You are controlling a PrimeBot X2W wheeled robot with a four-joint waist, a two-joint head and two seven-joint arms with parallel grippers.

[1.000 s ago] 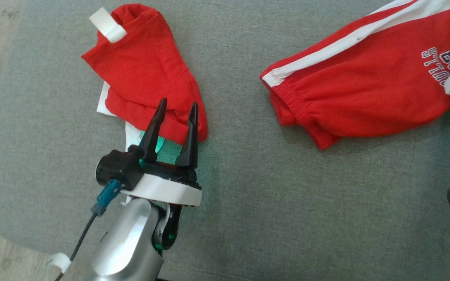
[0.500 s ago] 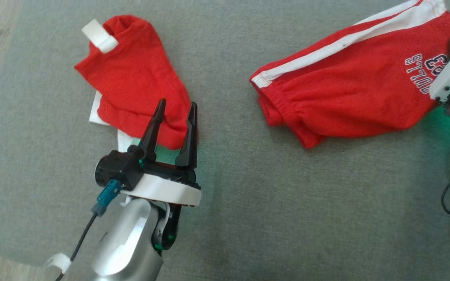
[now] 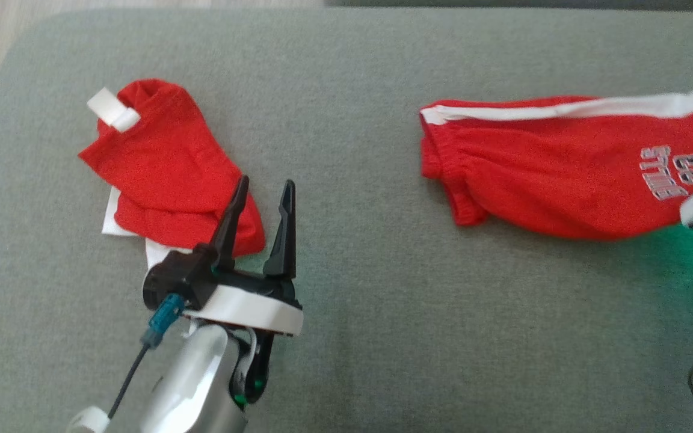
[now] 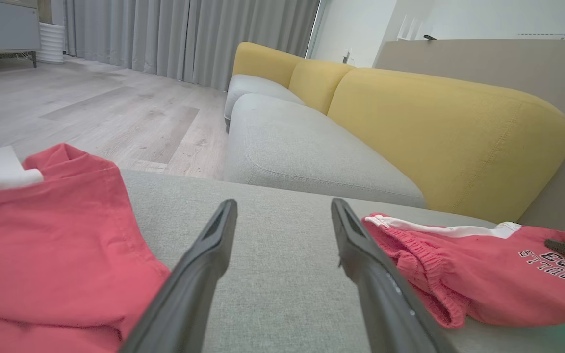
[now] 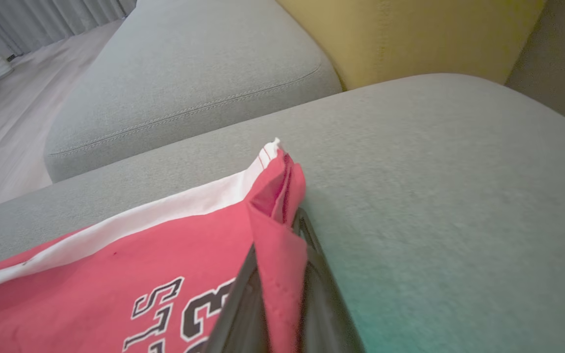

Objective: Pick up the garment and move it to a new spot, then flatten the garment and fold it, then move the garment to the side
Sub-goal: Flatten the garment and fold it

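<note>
Two red garments lie well apart on one grey cushion (image 3: 370,300): a pair of shorts (image 3: 563,180) at the robot's right and a folded garment (image 3: 166,174) at its left. The shorts' long axis runs left to right across the head view, with the gathered waistband (image 3: 443,156) pointing toward the centre, the printed lettering (image 3: 674,171) at the right end, and one white stripe (image 3: 563,110) along the far edge. The right gripper (image 5: 282,245) has its fingers clenched on a fold of the shorts' right end. The left gripper (image 3: 266,180) has its fingers spread apart, grasping nothing, at the folded garment's near right corner.
</note>
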